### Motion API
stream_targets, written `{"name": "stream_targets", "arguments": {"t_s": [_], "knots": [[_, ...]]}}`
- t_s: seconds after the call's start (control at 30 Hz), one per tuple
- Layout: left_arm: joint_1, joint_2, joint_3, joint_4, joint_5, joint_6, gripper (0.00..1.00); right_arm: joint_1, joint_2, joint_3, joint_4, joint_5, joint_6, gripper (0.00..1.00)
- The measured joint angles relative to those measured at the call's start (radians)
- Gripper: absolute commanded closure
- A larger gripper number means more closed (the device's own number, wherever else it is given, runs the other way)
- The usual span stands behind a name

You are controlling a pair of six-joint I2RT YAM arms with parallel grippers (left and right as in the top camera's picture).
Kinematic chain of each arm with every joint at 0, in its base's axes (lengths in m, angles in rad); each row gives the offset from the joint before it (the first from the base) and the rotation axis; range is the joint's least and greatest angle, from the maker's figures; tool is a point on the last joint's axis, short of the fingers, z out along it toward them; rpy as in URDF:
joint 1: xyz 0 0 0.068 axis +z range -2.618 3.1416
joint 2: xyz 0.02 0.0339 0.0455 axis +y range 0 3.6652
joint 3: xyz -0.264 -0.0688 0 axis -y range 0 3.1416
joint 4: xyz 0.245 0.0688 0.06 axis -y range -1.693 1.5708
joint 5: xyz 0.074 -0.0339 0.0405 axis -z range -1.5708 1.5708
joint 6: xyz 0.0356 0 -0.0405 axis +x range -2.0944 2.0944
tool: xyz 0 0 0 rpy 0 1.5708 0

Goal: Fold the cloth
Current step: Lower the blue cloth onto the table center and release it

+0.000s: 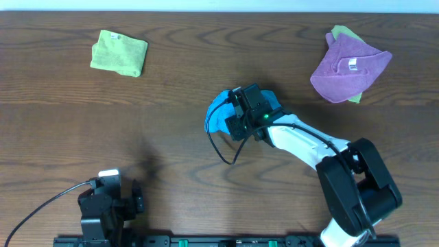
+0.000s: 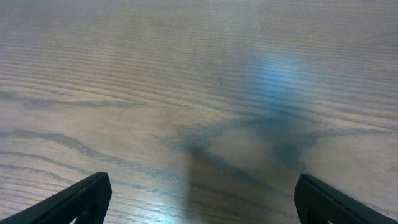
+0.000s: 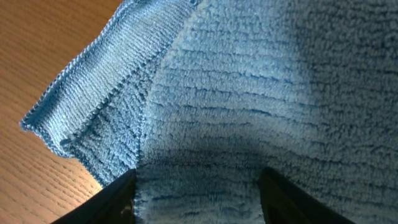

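Observation:
The bright blue cloth (image 1: 219, 114) lies bunched near the table's middle, mostly covered by my right arm. My right gripper (image 1: 241, 115) is down over it, fingers about half open. In the right wrist view the cloth (image 3: 236, 99) fills the frame and spans the gap between the two fingers (image 3: 198, 199). A folded edge with stitched hem (image 3: 93, 106) shows at the left; I see no white tag. My left gripper (image 1: 108, 180) rests at the front left, far from the cloth. In the left wrist view it is open (image 2: 202, 202) over bare wood.
A light green cloth (image 1: 119, 53) lies at the back left. A purple cloth (image 1: 348, 68) lies at the back right on another green cloth (image 1: 341, 32). A black cable (image 1: 223, 151) loops in front of the blue cloth.

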Motion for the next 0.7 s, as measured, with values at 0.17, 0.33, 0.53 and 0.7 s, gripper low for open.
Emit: {"name": "stream_targets", "arguments": {"t_s": [0.17, 0.33, 0.53, 0.7], "knots": [[0.000, 0.000, 0.000, 0.000, 0.000, 0.000, 0.05, 0.000, 0.000, 0.000, 0.003, 0.003, -0.007, 0.70], [0.000, 0.000, 0.000, 0.000, 0.000, 0.000, 0.05, 0.000, 0.000, 0.000, 0.003, 0.008, -0.006, 0.99], [0.000, 0.000, 0.000, 0.000, 0.000, 0.000, 0.05, 0.000, -0.002, 0.000, -0.010, 0.010, -0.006, 0.99], [0.000, 0.000, 0.000, 0.000, 0.000, 0.000, 0.05, 0.000, -0.074, 0.000, -0.084, 0.011, -0.006, 0.99]]}}
